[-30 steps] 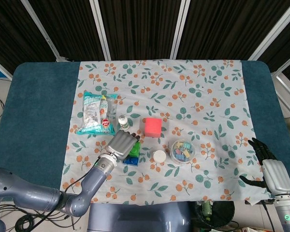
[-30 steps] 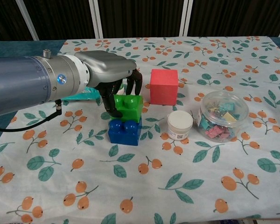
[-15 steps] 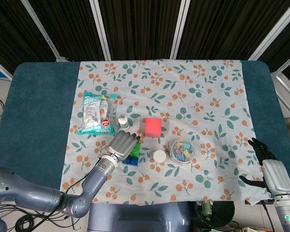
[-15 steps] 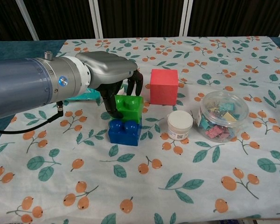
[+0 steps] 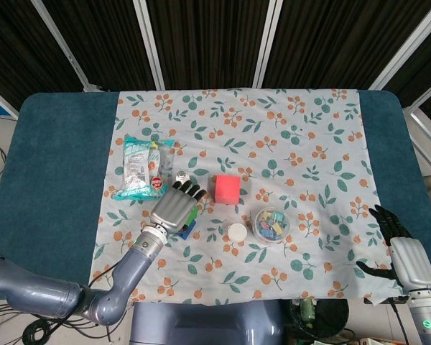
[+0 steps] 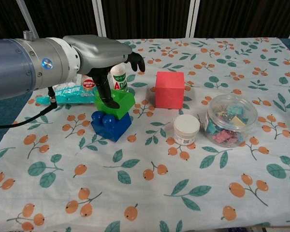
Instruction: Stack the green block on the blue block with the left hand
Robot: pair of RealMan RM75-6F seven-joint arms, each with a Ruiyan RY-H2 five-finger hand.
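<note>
The green block [image 6: 120, 103] sits on top of the blue block [image 6: 111, 126], and the pair stands tilted and turned on the floral cloth [image 6: 150, 193]. My left hand [image 6: 100, 52] reaches over the stack from the left. Its thumb [image 6: 105, 92] presses the green block's near face while the other fingers arch over the top. In the head view the left hand [image 5: 174, 208] hides most of the stack. Only a sliver of the green block [image 5: 194, 213] and a corner of the blue block [image 5: 187, 229] show. My right hand [image 5: 404, 256] rests open by the table's near right edge.
A red cube [image 6: 169, 89] stands right of the stack. A white-lidded jar [image 6: 186, 129] and a clear tub of clips [image 6: 231, 120] are further right. A small bottle [image 6: 118, 77] and a snack bag [image 6: 70, 92] lie just behind the hand.
My left hand has risen and swung left. The stacked green and blue blocks have shifted left with it and now stand tilted and rotated. The right hand has stayed still.
</note>
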